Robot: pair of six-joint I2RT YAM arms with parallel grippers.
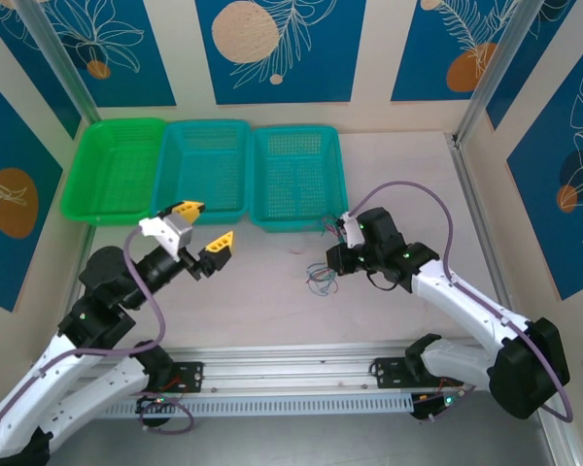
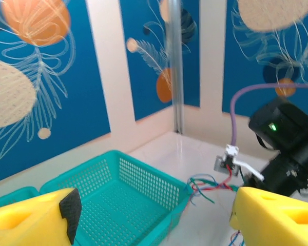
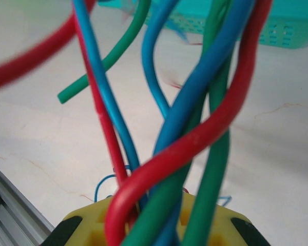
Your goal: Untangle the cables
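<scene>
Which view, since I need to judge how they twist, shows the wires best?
Right wrist: the wires are close up, red, green and blue strands twisted above the right end effector. The top view gives a tiny tangle; the left wrist, a few strands beside a teal basket.

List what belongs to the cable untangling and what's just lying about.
Job: cables, red, green, blue, clamped in right end effector; left end effector, open, empty.
Lying about: green basket; middle teal basket; right teal basket.
</scene>
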